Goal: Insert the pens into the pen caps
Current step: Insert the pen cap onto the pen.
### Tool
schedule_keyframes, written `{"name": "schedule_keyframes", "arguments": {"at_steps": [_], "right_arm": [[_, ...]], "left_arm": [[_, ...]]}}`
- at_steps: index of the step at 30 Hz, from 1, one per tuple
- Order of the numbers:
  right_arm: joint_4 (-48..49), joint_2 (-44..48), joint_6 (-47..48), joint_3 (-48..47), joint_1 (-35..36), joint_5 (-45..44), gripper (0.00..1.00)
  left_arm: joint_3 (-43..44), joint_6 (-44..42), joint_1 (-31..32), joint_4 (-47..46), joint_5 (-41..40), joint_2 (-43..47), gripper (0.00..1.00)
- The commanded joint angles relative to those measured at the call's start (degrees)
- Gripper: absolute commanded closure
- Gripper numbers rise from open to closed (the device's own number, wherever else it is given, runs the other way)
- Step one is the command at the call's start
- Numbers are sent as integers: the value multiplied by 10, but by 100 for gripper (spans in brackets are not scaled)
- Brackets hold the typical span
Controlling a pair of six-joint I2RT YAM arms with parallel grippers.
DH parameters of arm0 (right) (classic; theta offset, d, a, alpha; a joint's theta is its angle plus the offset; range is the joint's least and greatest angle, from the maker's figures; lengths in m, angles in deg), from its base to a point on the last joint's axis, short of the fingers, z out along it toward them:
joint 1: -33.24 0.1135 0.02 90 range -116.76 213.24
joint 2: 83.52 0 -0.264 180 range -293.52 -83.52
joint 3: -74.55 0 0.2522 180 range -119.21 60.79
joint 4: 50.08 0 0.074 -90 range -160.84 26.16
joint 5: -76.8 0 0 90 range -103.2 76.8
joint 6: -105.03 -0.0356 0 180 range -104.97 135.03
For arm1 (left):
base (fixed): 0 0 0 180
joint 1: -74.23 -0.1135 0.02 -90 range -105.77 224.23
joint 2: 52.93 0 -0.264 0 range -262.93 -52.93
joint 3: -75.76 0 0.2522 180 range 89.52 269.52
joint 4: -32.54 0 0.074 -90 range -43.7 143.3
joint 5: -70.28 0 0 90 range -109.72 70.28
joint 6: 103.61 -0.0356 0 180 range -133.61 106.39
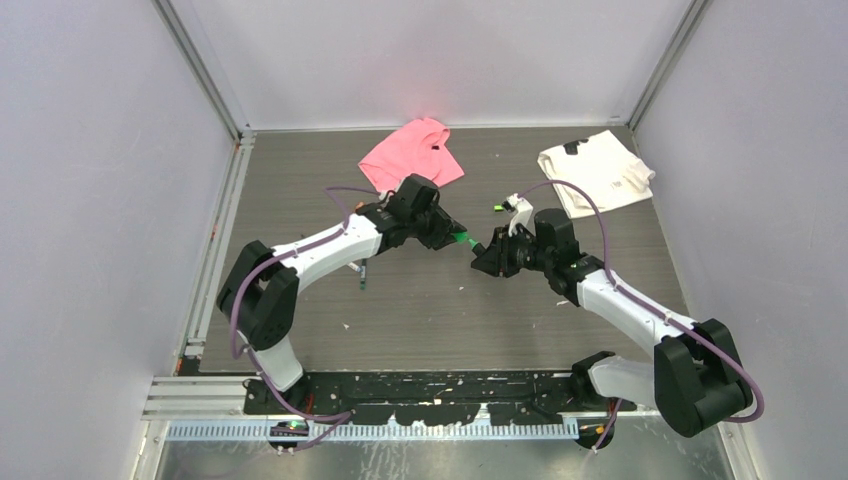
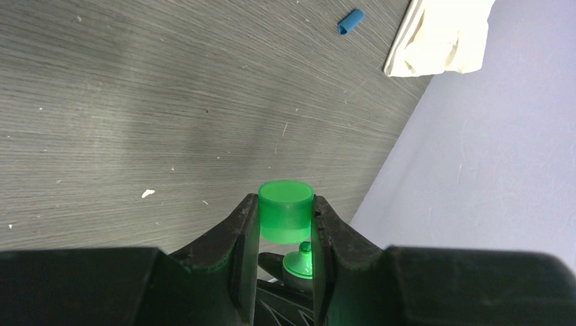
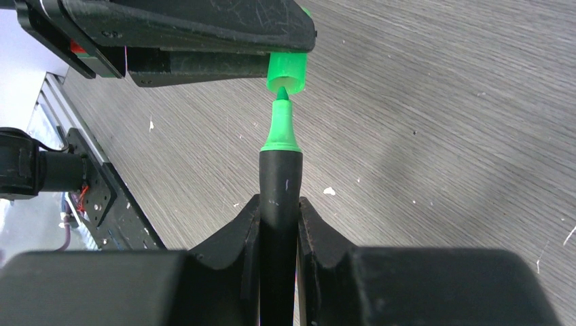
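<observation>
Left jaws: closed on a green cap [image 2: 285, 210], one finger on each side of its wall. The cap sits at the very tips of the fingers. Its closed end shows in the left wrist view, and its open mouth points toward the right jaws.

Right jaws: closed on a black pen [image 3: 278, 190], clamped across the barrel. The barrel runs straight out ahead of the fingertips and ends in a green nib [image 3: 280, 125].

Both pairs of jaws are held above the surface [image 1: 430, 310] and face each other nearly tip to tip. The nib point is at the mouth of the green cap, in line with it. The wider green collar of the nib is outside the cap. Cannot tell whether the point has crossed the rim.

Blue cap [image 2: 351, 21]: lies on the surface well ahead of the left jaws, near a white cloth [image 2: 441, 34].

Pink cloth [image 1: 410, 155]: on the surface behind the left jaws, apart from them.

Slim dark pen [image 1: 361, 275]: lies on the surface well back from the left jaws, beside that arm's forearm.
</observation>
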Motion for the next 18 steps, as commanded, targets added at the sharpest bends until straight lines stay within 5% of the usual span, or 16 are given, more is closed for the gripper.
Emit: {"name": "schedule_keyframes", "arguments": {"at_steps": [1,18], "right_arm": [[37,2,-12,-5,10,-9,99],[35,-9,-16,-16,19,-10,99]], "left_arm": [[6,0,6,-28,0,27,99],[-9,7,9,-30,-10,39,99]]}}
